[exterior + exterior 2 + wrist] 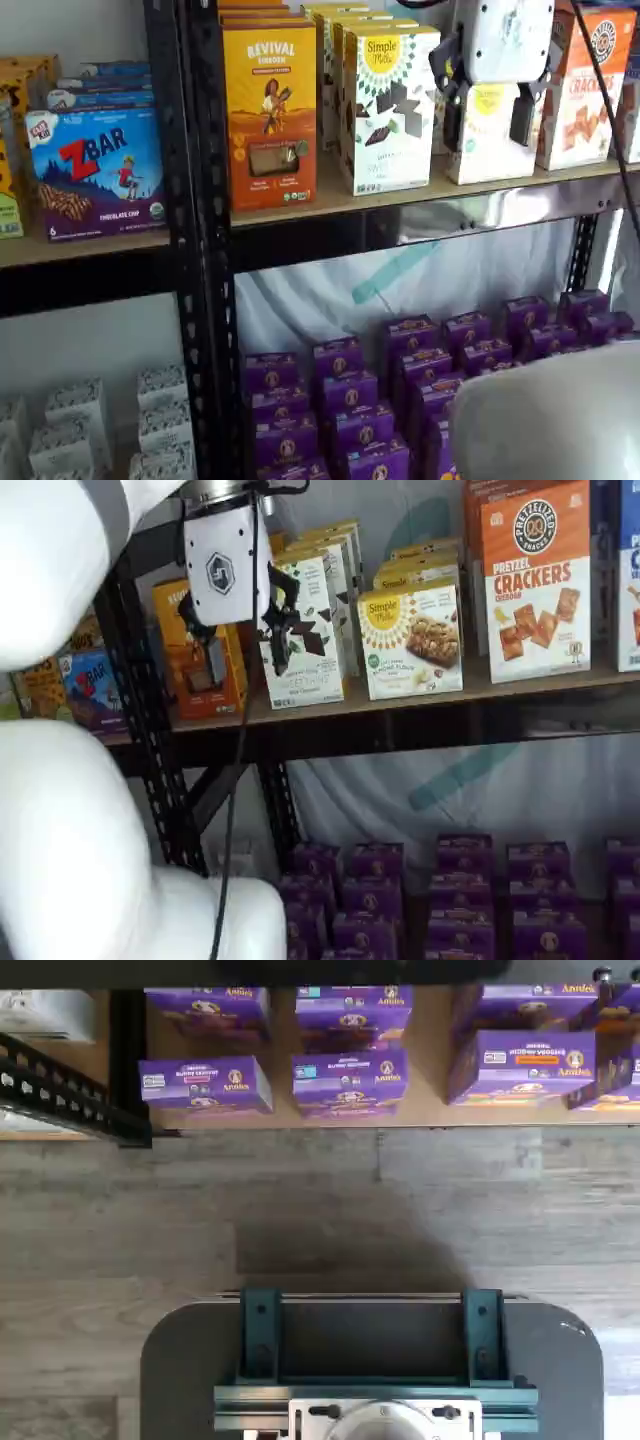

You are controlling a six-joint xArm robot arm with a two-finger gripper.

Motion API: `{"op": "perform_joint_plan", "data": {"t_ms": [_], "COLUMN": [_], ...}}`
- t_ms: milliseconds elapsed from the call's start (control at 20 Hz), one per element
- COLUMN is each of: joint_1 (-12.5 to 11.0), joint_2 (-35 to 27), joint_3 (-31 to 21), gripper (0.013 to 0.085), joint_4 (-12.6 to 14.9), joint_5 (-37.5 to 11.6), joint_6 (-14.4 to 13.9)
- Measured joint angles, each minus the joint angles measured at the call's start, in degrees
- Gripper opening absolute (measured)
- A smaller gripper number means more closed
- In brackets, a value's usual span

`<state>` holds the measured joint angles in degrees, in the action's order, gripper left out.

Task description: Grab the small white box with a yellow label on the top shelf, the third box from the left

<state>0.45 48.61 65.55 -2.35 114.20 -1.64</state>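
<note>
Your gripper [487, 120] hangs at upper right of a shelf view, fingers spread wide, nothing held. The small white box [489, 150] stands right behind it on the top shelf [330, 205], between the fingers' span, untouched.

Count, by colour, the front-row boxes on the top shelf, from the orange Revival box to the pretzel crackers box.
Orange: 1 (Revival box)
White: 2 (tall Simple Mills box, small white box)
Orange-and-white: 1 (Pretzel Crackers box)
Total: 4
</note>
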Motion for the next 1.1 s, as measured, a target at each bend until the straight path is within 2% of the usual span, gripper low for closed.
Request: {"op": "perform_joint_plan", "data": {"t_ms": [150,350,700,850,950,1100], "joint_1": [-1.7,-1.4,1.1,2.2,1.3,-2.4], "joint_2": [-2.6,-2.6,-0.2,0.7,0.8,-0.1], "joint_3": [2.2,2.0,-0.9,-2.8,-3.7,-4.7], "gripper": [0.085,0.085,0.085,0.085,0.085,0.085], "joint_4": [-2.0,-1.7,1.2,3.4,3.9,3.7], "joint_5": [4.5,4.3,-1.1,-4.3,-6.2,-9.6], "joint_6": [0.6,0.5,-0.6,-1.0,0.0,3.3]}}
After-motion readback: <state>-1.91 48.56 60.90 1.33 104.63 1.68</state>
